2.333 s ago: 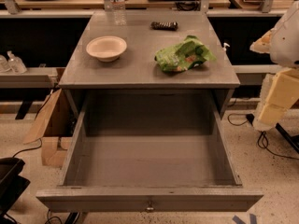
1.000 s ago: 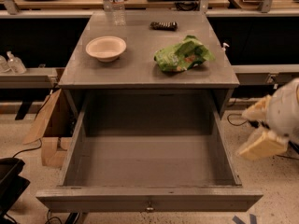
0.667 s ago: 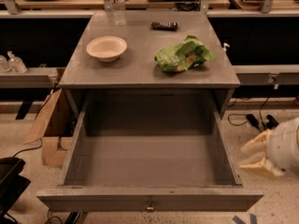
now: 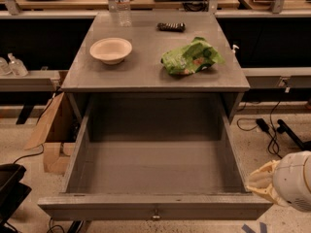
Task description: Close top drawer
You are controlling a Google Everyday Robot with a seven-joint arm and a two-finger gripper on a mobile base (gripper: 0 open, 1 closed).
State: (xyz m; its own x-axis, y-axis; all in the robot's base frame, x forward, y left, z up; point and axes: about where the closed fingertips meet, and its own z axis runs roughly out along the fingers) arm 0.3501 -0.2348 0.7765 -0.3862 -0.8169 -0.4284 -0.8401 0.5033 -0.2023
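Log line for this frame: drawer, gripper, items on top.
top drawer: pulled fully out | gripper: low, beside drawer's right front corner, off knob | tabletop: bowl, green bag, bottle, remote

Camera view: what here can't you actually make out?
Gripper, low right beside the open top drawer: arm behind it cut off by the right edge.
Anything under the drawer: hidden by it.
Water bottle: cap cut off by the top edge.
Small dark object at the back: too small to identify.

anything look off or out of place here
Mainly the top drawer, which stands pulled far out of the cabinet toward the camera. A crumpled green bag lies on the cabinet top; nothing looks spilled. The claw sits low beside the drawer's front right corner.
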